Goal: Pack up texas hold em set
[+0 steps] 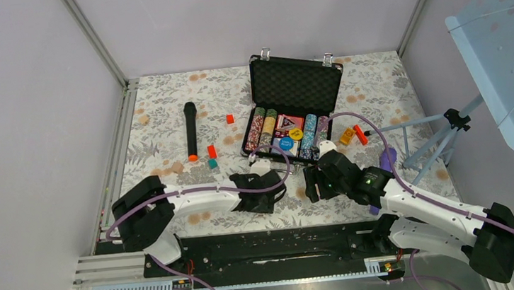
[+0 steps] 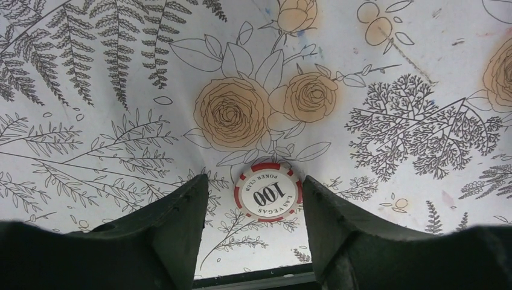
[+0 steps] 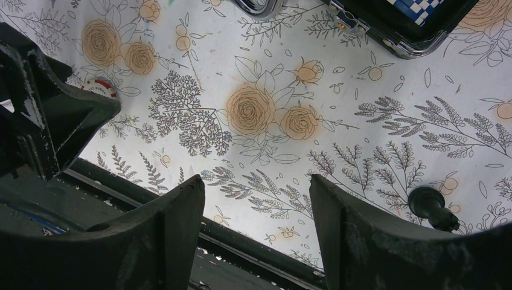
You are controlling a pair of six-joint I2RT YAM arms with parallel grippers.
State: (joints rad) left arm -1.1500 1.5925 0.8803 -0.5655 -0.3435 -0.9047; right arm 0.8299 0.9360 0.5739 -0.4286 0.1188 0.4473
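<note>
The black briefcase (image 1: 297, 84) lies open at the table's back, its corner (image 3: 398, 36) also in the right wrist view. Rows of striped chips (image 1: 260, 130), a card deck (image 1: 289, 123), a yellow button (image 1: 296, 133) and a blue button (image 1: 285, 144) sit inside. A lone red-and-white poker chip (image 2: 268, 191) marked 100 lies flat on the floral cloth. My left gripper (image 2: 255, 181) is open around it, and the chip is nearer the right finger. From the right wrist that chip (image 3: 99, 87) peeks out behind the left gripper. My right gripper (image 3: 255, 181) is open and holds nothing, in front of the case (image 1: 313, 186).
A black microphone (image 1: 191, 130) with an orange end lies left of the case, with red blocks (image 1: 211, 151) and a teal block (image 1: 212, 163) nearby. Small orange and red pieces (image 1: 353, 135) lie right of the case. A tripod (image 1: 445, 134) with a pale blue board (image 1: 507, 43) stands at right.
</note>
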